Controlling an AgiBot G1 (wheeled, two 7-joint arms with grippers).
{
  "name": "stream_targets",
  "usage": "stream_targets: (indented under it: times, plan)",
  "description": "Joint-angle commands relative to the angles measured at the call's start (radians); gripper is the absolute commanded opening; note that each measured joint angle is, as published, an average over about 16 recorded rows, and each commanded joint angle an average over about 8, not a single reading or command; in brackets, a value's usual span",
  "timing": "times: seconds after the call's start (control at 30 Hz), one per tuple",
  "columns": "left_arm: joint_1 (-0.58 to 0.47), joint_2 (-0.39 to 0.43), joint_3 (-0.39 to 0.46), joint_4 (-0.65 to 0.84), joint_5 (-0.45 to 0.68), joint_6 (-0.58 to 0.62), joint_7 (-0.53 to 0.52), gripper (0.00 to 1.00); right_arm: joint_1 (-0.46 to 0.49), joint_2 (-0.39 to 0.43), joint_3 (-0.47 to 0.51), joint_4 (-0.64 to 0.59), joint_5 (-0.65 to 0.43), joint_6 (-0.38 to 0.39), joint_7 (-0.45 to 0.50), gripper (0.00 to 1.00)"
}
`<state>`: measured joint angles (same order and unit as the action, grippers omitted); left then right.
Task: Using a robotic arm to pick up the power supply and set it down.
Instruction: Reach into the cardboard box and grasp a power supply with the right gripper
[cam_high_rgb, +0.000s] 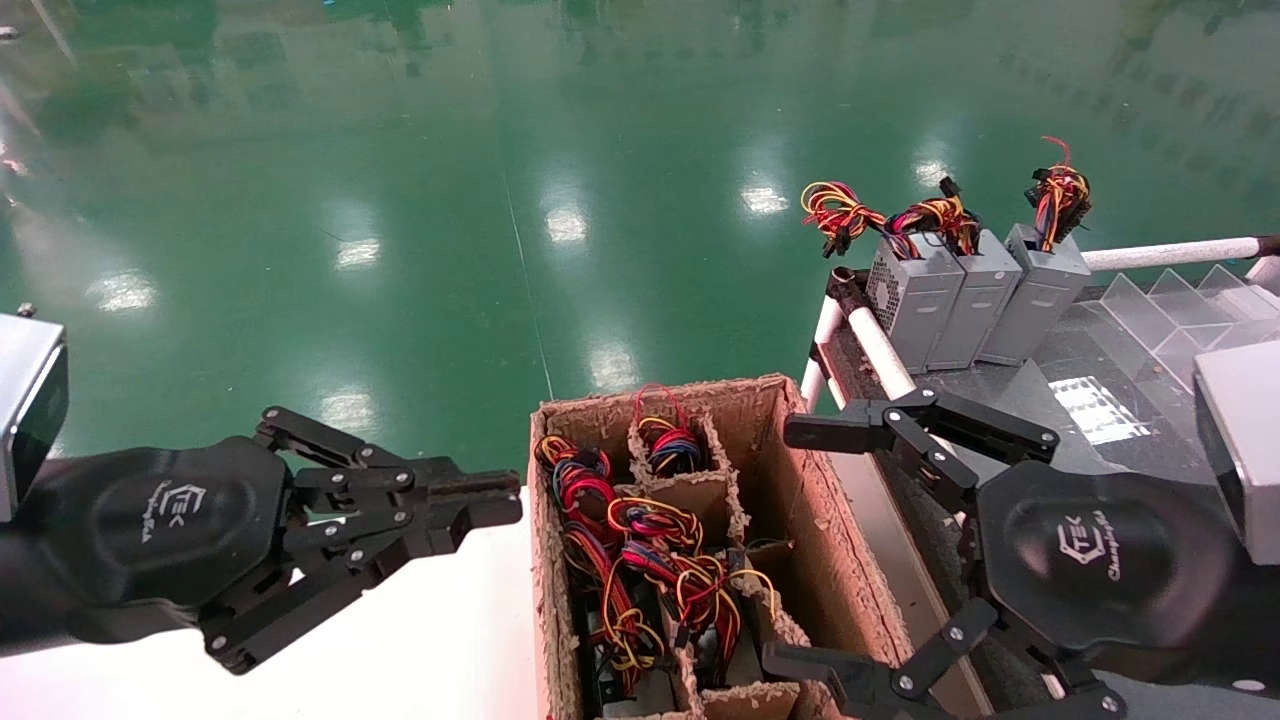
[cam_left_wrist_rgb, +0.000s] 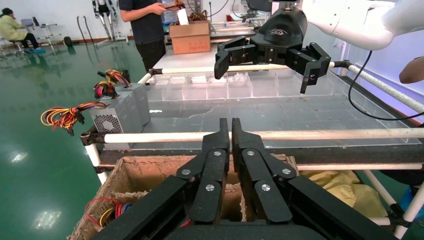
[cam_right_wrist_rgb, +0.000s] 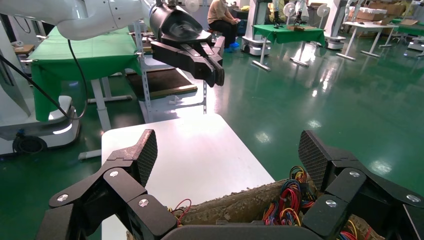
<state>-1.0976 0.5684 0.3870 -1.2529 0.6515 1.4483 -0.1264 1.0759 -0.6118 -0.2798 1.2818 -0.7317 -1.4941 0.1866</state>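
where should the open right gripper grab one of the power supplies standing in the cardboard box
Probably from straight above: the right gripper is open beside the cardboard box, whose dividers wall in each power supply on its sides. Close across the narrow metal body just under the wire bundle, not on the loose wires.

Right gripper (cam_high_rgb: 805, 545) fingers spread over carton (cam_high_rgb: 800, 470)
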Motion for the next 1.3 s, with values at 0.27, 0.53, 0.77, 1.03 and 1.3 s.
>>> stream_targets:
  times: [0.27, 0.53, 0.77, 1.03, 1.3]
  plan:
    - [0.0, 0.0, 0.0, 0.0, 0.0, 0.0, 0.0, 0.42, 0.0, 0.0, 0.0, 0.0, 0.0, 0.0, 0.0, 1.0]
    - [0.0, 0.0, 0.0, 0.0, 0.0, 0.0, 0.0, 1.0, 0.0, 0.0, 0.0, 0.0, 0.0, 0.0, 0.0, 1.0]
    - [0.0, 0.0, 0.0, 0.0, 0.0, 0.0, 0.0, 1.0, 0.0, 0.0, 0.0, 0.0, 0.0, 0.0, 0.0, 1.0]
    - [0.0, 0.0, 0.0, 0.0, 0.0, 0.0, 0.0, 1.0, -0.001, 0.001, 0.0, -0.001, -0.002, 0.002, 0.0, 1.0]
    - [0.0, 0.0, 0.0, 0.0, 0.0, 0.0, 0.0, 1.0, -0.007, 0.01, -0.013, -0.001, -0.043, 0.031, 0.013, 1.0]
